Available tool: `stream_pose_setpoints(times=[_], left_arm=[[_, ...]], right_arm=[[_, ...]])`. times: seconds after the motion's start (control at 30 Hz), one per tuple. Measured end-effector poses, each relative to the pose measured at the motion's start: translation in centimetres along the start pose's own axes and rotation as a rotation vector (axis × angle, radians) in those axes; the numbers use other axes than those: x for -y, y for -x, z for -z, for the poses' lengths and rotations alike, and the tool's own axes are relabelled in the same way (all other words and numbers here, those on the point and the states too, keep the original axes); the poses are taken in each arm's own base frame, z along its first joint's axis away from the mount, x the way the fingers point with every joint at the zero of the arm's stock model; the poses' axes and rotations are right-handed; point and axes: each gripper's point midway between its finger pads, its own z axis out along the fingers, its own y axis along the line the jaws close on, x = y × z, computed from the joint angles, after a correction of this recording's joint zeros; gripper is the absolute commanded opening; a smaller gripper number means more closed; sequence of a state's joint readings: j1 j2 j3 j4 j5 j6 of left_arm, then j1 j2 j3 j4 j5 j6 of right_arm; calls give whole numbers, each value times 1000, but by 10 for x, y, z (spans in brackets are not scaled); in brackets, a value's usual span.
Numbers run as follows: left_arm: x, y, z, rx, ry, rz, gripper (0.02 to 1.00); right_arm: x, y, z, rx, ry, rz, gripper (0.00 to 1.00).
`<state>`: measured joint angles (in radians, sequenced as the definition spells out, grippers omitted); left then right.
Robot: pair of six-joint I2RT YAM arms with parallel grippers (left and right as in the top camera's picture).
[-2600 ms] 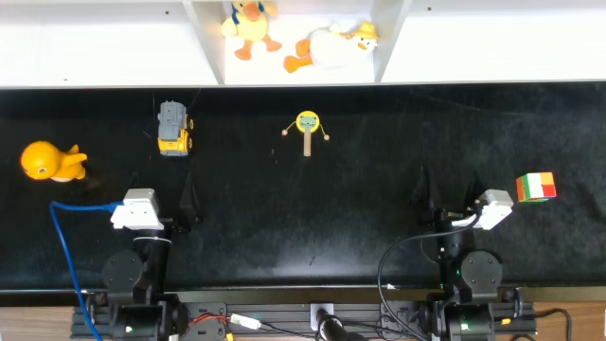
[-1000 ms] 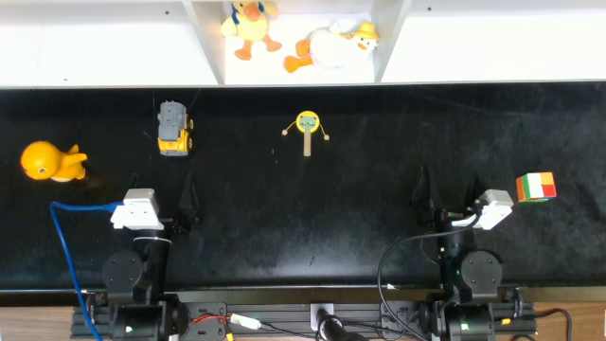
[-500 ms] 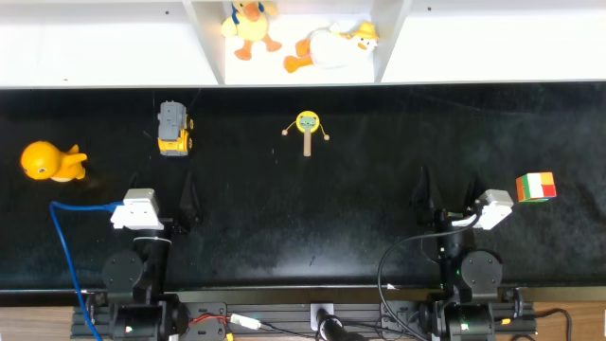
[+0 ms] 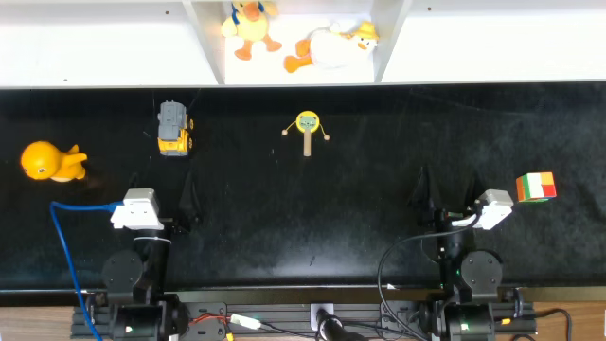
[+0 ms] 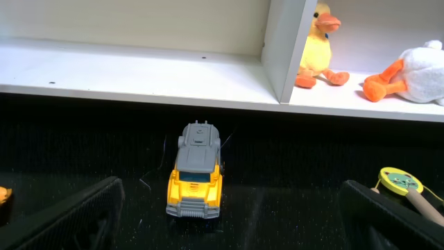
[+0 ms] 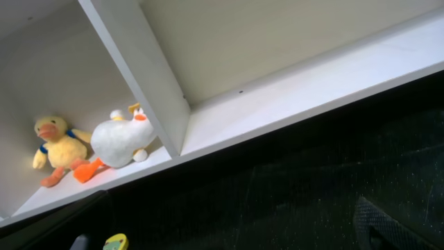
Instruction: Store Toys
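Note:
On the black table lie a yellow and grey toy truck (image 4: 173,128) (image 5: 195,172), a small rattle drum (image 4: 307,128) (image 5: 402,184) (image 6: 114,242) on a stick, an orange-yellow duck (image 4: 52,161) at the far left, and a colour cube (image 4: 535,186) at the right. My left gripper (image 4: 163,188) (image 5: 229,239) rests open near its base, facing the truck from a distance. Near its own base, my right gripper (image 4: 447,188) (image 6: 222,239) also stands open, left of the cube. Neither holds anything.
A white shelf unit (image 4: 104,57) (image 5: 132,69) (image 6: 312,90) runs along the table's far edge. Its middle compartment holds a yellow plush duck (image 4: 250,24) (image 5: 316,45) (image 6: 59,149) and a white plush bird (image 4: 331,45) (image 5: 416,66) (image 6: 121,139). A blue cable (image 4: 66,246) loops by the left base.

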<state>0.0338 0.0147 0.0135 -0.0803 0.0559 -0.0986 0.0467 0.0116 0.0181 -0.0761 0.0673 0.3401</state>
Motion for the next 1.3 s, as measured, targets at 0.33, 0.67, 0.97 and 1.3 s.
stream_pose_setpoints(times=[0.33,0.67,0.97,1.3], left_arm=[[4,4,0,15,-24,-1,998],[-9,54,28,-45,96,19,1000],[-63,86,65,-296,487,14,998],[-103,99,66,-370,741,43,996]], right_arm=[[0,0,0,0,0,-1,996],[0,0,0,1,0,0,996],[0,0,0,0,0,0,996],[0,0,0,0,0,0,996]])
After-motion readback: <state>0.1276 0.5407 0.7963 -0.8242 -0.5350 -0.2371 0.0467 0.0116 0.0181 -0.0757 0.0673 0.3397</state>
